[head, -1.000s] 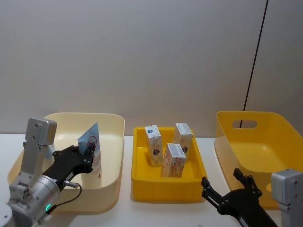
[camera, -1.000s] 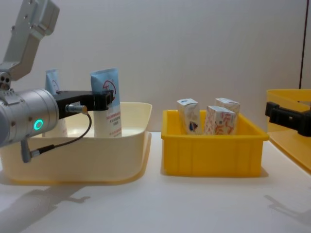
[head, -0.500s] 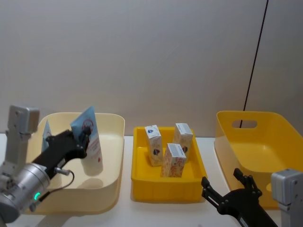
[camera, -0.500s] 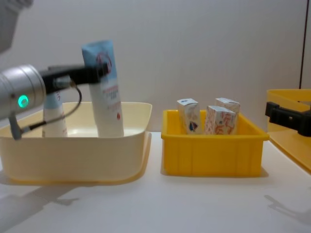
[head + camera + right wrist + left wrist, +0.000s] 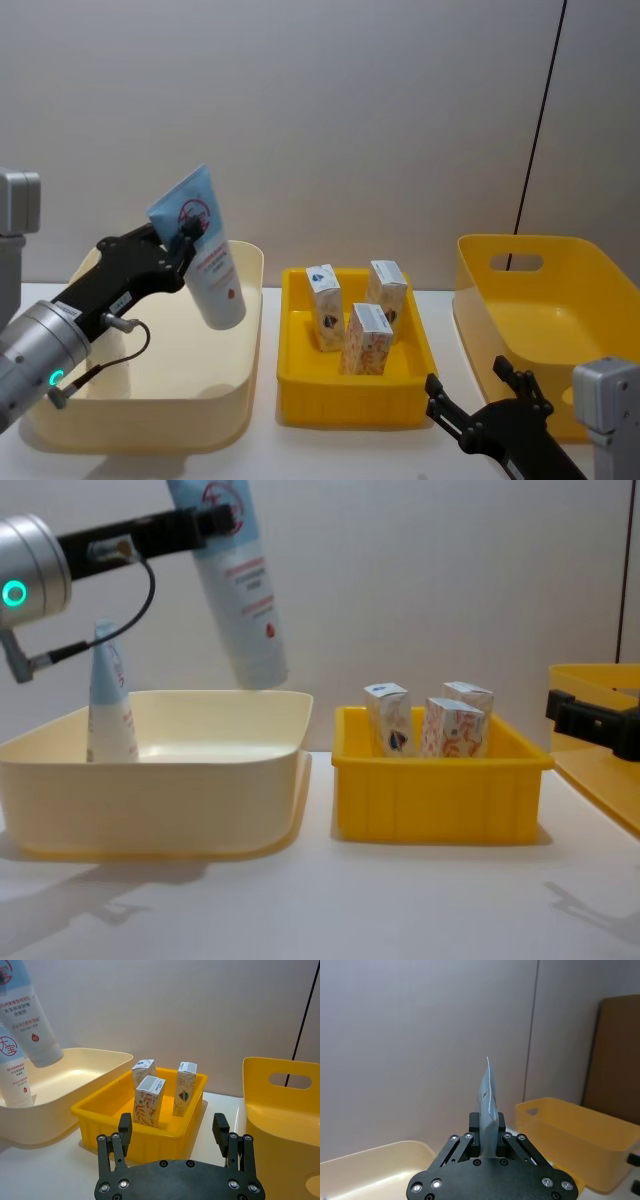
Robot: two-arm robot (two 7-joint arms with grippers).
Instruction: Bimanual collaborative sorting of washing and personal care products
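Head view first: my left gripper (image 5: 185, 240), matte black, is clamped on the flat crimped end of the held tube (image 5: 212, 270). It is a smooth pale-blue squeeze tube with red print and a red round mark. It hangs tilted, cap end down, in the air over the right rear part of the cream bin (image 5: 150, 425), a glossy plastic tub with rounded corners. In the middle sits the yellow tray (image 5: 350, 405), boxy and shallow. It holds three upright cartons (image 5: 367, 340), white card with orange-red patterning, standing close together. Off to the right is the yellow bin (image 5: 580, 300), deep, with a slot handle. My right gripper (image 5: 467, 378) waits low in front of it, over the white table (image 5: 440, 340).

Left wrist view: the tube shows edge-on, thin as a blade, and both black fingers press flat against it.

Right wrist view: the fingers stand wide apart with nothing between them, the tray and cartons ahead.

Chest view: the held tube rides high, and its blunt cap end hangs just above the rim line of the cream bin. Inside that bin a second tube (image 5: 105, 700) stands upright on its cap near the left side, tapering to a narrow top. The right gripper sits dark at the right edge.
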